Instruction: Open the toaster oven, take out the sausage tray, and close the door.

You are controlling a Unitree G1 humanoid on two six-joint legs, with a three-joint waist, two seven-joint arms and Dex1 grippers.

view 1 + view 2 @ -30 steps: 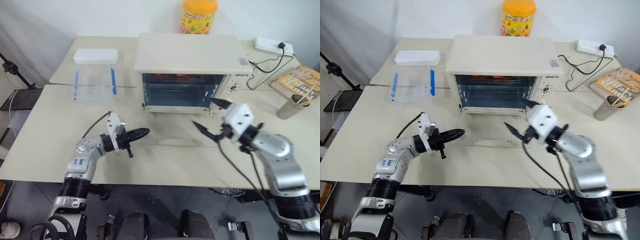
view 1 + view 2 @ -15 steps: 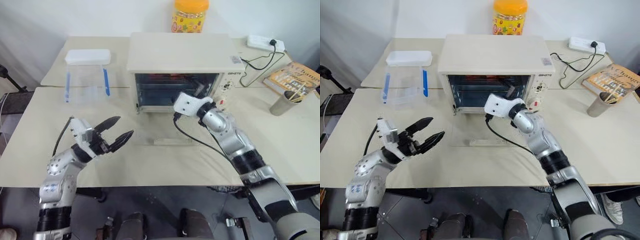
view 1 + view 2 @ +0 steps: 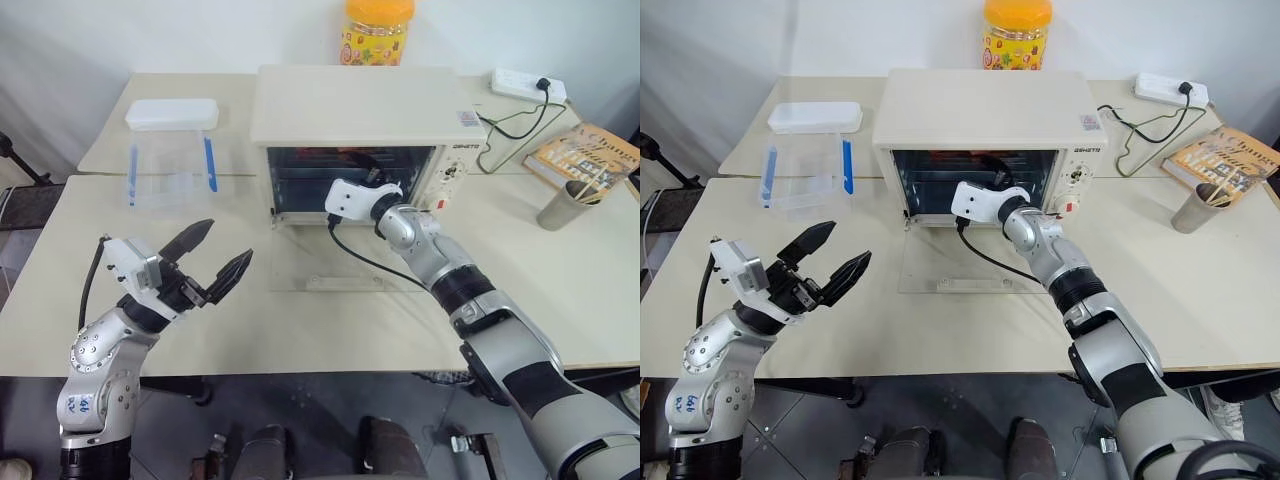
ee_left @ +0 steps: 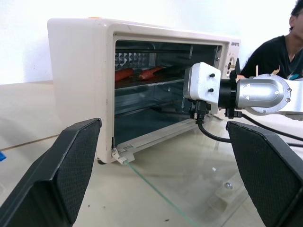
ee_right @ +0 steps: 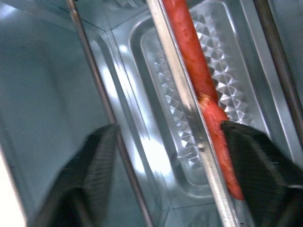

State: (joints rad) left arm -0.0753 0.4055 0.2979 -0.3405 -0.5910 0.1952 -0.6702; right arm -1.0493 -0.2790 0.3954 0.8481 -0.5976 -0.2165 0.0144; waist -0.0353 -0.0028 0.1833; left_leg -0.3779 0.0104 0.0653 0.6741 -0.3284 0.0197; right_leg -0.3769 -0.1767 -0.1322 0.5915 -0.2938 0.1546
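The toaster oven (image 3: 360, 105) stands at the table's middle back with its door (image 3: 330, 262) folded down flat on the table, handle (image 3: 345, 283) toward me. Inside, on a rack, lies the sausage tray (image 5: 213, 85) with reddish sausages (image 4: 142, 73). My right gripper (image 5: 169, 126) reaches into the oven cavity, its black fingers (image 3: 371, 166) spread with the tray's near rim and a sausage (image 5: 194, 61) between them, not clamped. My left gripper (image 3: 228, 240) hovers open and empty over the front left of the table, pointing toward the oven.
A clear plastic box with blue clips (image 3: 170, 150) stands left of the oven. Behind the oven is a yellow jar (image 3: 378, 30). A power strip (image 3: 528, 85), a book (image 3: 585, 150) and a metal cup (image 3: 555, 205) sit at the right. A person (image 4: 279, 52) sits at the table's right end.
My left gripper opened, then drew back toward the front left and rose. My right arm stretched forward and rolled, bringing its gripper from in front of the oven into the cavity.
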